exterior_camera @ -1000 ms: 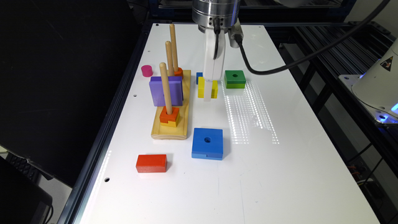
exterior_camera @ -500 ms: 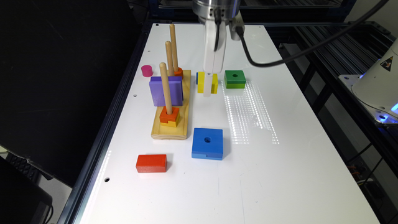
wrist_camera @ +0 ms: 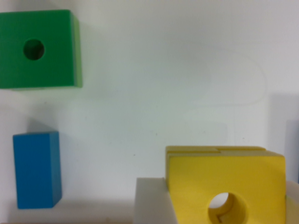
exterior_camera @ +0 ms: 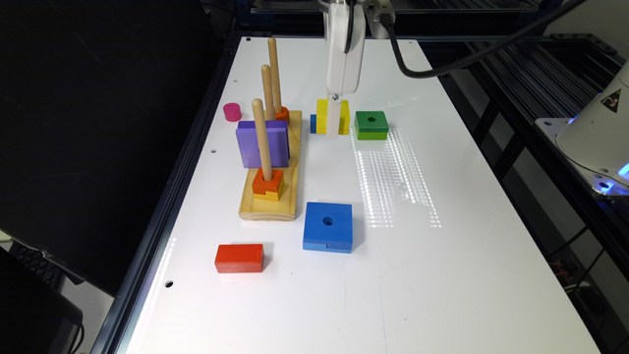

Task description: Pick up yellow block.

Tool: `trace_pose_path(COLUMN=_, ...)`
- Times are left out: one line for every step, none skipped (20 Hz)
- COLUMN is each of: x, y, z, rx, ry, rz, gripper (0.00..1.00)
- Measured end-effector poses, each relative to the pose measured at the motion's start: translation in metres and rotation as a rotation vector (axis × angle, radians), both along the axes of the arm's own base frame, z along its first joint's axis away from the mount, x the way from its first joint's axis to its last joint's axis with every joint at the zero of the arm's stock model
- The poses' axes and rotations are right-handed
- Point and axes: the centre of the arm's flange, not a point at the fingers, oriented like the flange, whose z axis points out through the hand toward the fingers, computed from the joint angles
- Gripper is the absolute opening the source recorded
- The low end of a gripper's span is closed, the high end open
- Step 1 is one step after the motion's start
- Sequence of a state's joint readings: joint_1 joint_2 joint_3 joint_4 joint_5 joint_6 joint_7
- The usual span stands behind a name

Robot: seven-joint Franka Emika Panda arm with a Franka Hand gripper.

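On the near part of the white table, toward the exterior view's left, a red rectangular block lies flat. A little farther and to its right lies the blue square block, with a round hole in the middle.

Behind these stands a wooden base with three upright pegs. On the nearest peg sits an orange piece over a yellow notched piece. A purple square block stands on its edge at the middle peg, and a second orange piece is at the foot of the farthest peg. A small pink cylinder stands to the left of the base, near the table edge.

Farther back, the yellow block is lifted off the table, held in the gripper, which hangs straight down from above. In the wrist view the yellow block shows its round hole, and one white finger presses against its side, so the gripper is closed on it. A small blue block lies on the table just beside the yellow one on the exterior view's left, and a green square block with a centre hole lies near on the right. In the wrist view the blue block and the green block both lie apart from the yellow block.
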State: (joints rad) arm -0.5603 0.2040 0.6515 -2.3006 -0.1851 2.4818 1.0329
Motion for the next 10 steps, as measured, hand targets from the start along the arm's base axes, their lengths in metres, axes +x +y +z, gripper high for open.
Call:
trace_pose_path(x=0.000, y=0.000, z=0.001, rx=0.002, ry=-0.001, rz=0.000, gripper=0.00)
trace_pose_path(x=0.001, y=0.001, z=0.004, rx=0.001, ry=-0.005, rz=0.007, gripper=0.00)
trace_pose_path(x=0.001, y=0.001, z=0.008, rx=-0.002, ry=-0.007, rz=0.011, gripper=0.00)
trace_pose_path(x=0.001, y=0.002, z=0.012, rx=-0.001, ry=-0.008, rz=0.008, gripper=0.00)
trace_pose_path(x=0.000, y=0.002, z=0.018, rx=-0.004, ry=-0.008, rz=0.011, gripper=0.00)
trace_pose_path(x=0.000, y=0.002, z=0.024, rx=-0.005, ry=-0.009, rz=0.007, gripper=0.00)
trace_pose_path(x=-0.001, y=0.002, z=0.029, rx=-0.005, ry=-0.009, rz=0.004, gripper=0.00)
trace_pose_path(x=-0.002, y=0.002, z=0.034, rx=-0.007, ry=-0.010, rz=0.008, gripper=0.00)
trace_pose_path(x=-0.003, y=0.003, z=0.037, rx=-0.007, ry=-0.010, rz=0.009, gripper=0.00)
trace_pose_path(x=-0.003, y=0.003, z=0.040, rx=-0.006, ry=-0.009, rz=0.010, gripper=0.00)
